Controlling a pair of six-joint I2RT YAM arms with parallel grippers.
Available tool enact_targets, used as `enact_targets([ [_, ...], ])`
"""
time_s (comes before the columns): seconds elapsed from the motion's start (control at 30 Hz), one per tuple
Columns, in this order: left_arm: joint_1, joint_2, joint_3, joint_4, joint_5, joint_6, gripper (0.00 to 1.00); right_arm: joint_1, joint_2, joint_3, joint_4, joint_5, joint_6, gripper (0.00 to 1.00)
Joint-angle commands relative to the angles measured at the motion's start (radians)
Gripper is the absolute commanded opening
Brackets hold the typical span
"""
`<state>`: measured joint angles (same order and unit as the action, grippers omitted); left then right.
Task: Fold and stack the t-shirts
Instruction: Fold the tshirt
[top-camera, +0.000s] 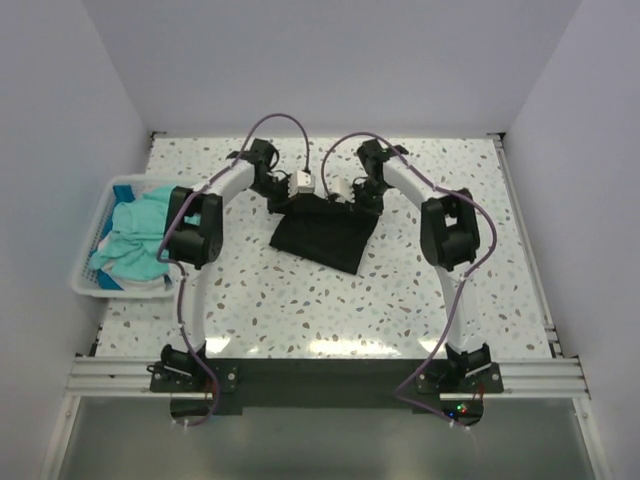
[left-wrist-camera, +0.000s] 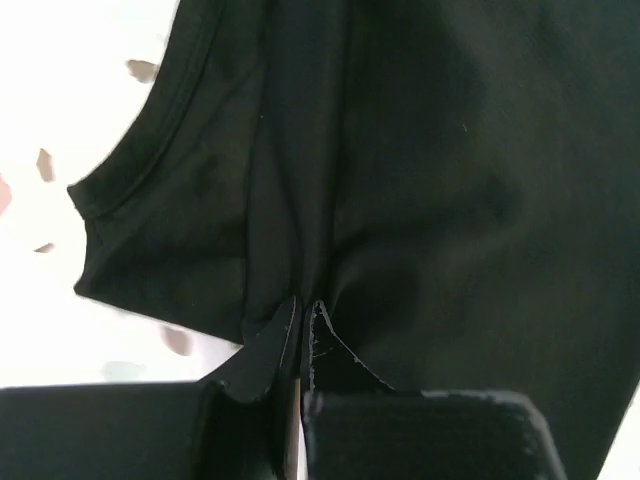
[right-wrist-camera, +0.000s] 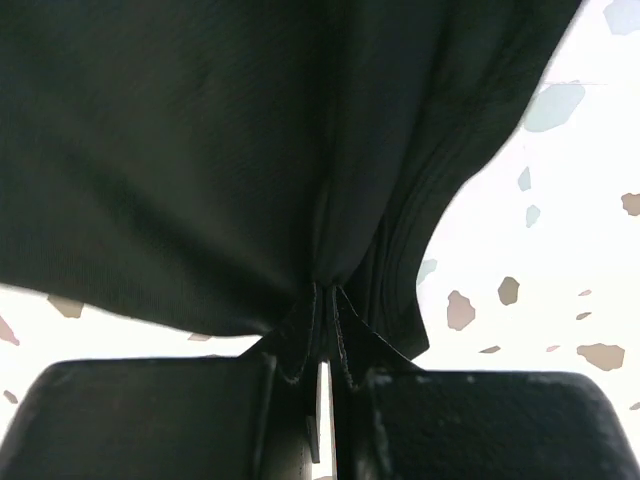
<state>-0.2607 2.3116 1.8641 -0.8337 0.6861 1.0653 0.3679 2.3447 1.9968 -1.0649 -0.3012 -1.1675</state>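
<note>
Black and bunched, the t-shirt (top-camera: 322, 238) lies on the worktop (top-camera: 480, 290). The left pincer (left-wrist-camera: 303, 312) and right pincer (right-wrist-camera: 325, 300) each pinch its far edge. Uneven pulling could slip that thin hem free or skew the fold.

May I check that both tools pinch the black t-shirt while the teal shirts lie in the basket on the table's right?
Only the side is wrong: the top external view shows the basket with the teal shirts on the left of the table.
</note>
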Motion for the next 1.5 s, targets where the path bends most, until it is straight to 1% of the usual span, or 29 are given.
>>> enact_targets([
  [0.0,-0.015,-0.09,-0.161,0.019,-0.013,-0.047,0.02,0.006,-0.016,-0.078,0.097,0.056,-0.027,0.0],
  [0.03,-0.02,-0.116,-0.207,0.04,-0.005,-0.071,0.01,0.017,-0.025,-0.099,0.1,0.054,-0.035,0.0],
  [0.07,-0.021,-0.173,-0.302,0.05,0.004,-0.083,0.01,0.026,-0.059,-0.154,0.106,0.056,-0.046,0.0],
  [0.13,-0.023,-0.23,-0.389,0.062,0.045,-0.109,0.0,0.046,-0.106,-0.222,0.129,0.037,-0.047,0.0],
  [0.17,-0.025,-0.291,-0.467,0.065,0.061,-0.117,0.0,0.054,-0.157,-0.292,0.132,0.028,-0.043,0.0],
  [0.23,-0.026,-0.354,-0.551,0.09,0.093,-0.143,0.0,0.075,-0.215,-0.363,0.128,0.011,-0.034,0.0],
  [0.27,-0.026,-0.412,-0.583,0.091,0.104,-0.145,0.0,0.083,-0.243,-0.438,0.125,-0.008,-0.028,0.0],
  [0.3,-0.028,-0.44,-0.645,0.096,0.116,-0.148,0.0,0.088,-0.307,-0.472,0.123,-0.021,-0.014,0.0],
  [0.33,-0.028,-0.486,-0.67,0.108,0.118,-0.162,0.0,0.097,-0.333,-0.505,0.125,-0.045,-0.003,0.0],
  [0.4,-0.029,-0.52,-0.719,0.107,0.124,-0.168,0.02,0.105,-0.408,-0.578,0.112,-0.07,0.029,0.0],
  [0.43,-0.029,-0.534,-0.729,0.104,0.127,-0.157,0.05,0.106,-0.429,-0.593,0.106,-0.084,0.043,0.04],
  [0.47,-0.029,-0.553,-0.733,0.101,0.127,-0.15,0.12,0.106,-0.442,-0.599,0.1,-0.093,0.055,0.13],
  [0.5,-0.029,-0.564,-0.735,0.123,0.121,-0.149,0.29,0.106,-0.45,-0.593,0.092,-0.107,0.093,0.36],
  [0.53,-0.029,-0.578,-0.734,0.139,0.119,-0.145,0.34,0.1,-0.452,-0.577,0.091,-0.108,0.124,0.43],
  [0.57,-0.029,-0.605,-0.73,0.156,0.125,-0.14,0.38,0.089,-0.444,-0.511,0.079,-0.121,0.175,0.53],
  [0.6,-0.029,-0.618,-0.727,0.175,0.147,-0.134,0.47,0.076,-0.43,-0.466,0.048,-0.169,0.207,0.55],
  [0.63,-0.031,-0.63,-0.72,0.226,0.157,-0.136,0.49,0.048,-0.388,-0.414,0.031,-0.194,0.244,0.56],
  [0.67,-0.034,-0.647,-0.715,0.251,0.165,-0.134,0.5,0.036,-0.354,-0.291,0.007,-0.22,0.315,0.56],
  [0.73,-0.057,-0.655,-0.709,0.309,0.176,-0.105,0.52,0.011,-0.288,-0.166,-0.085,-0.3,0.388,0.54],
  [0.77,-0.063,-0.655,-0.706,0.33,0.176,-0.096,0.52,0.008,-0.222,-0.073,-0.108,-0.324,0.455,0.49],
  [0.8,-0.08,-0.65,-0.707,0.373,0.171,-0.09,0.53,0.008,-0.197,-0.043,-0.134,-0.344,0.488,0.46],
  [0.83,-0.09,-0.646,-0.704,0.383,0.167,-0.067,0.53,0.009,-0.174,-0.023,-0.138,-0.392,0.518,0.43],
  [0.87,-0.103,-0.618,-0.685,0.381,0.162,-0.05,0.53,0.011,-0.144,-0.01,-0.133,-0.41,0.582,0.34],
  [0.97,-0.144,-0.555,-0.631,0.302,0.155,0.021,0.53,0.031,-0.116,-0.027,-0.083,-0.458,0.678,0.22],
  [1.07,-0.166,-0.544,-0.637,0.303,0.156,0.025,0.54,0.058,-0.114,-0.074,-0.001,-0.475,0.77,0.17],
  [1.17,-0.205,-0.523,-0.666,0.343,0.115,0.006,0.55,0.08,-0.101,-0.107,0.077,-0.496,0.845,0.15],
  [1.2,-0.23,-0.508,-0.666,0.349,0.078,-0.007,0.56,0.085,-0.082,-0.11,0.097,-0.501,0.858,0.14],
  [1.33,-0.259,-0.437,-0.635,0.332,0.064,-0.034,0.56,0.092,-0.024,-0.09,0.112,-0.495,0.891,0.09],
  [1.47,-0.276,-0.437,-0.657,0.354,0.062,-0.044,0.54,0.101,0.011,-0.078,0.134,-0.492,0.911,0.06],
])
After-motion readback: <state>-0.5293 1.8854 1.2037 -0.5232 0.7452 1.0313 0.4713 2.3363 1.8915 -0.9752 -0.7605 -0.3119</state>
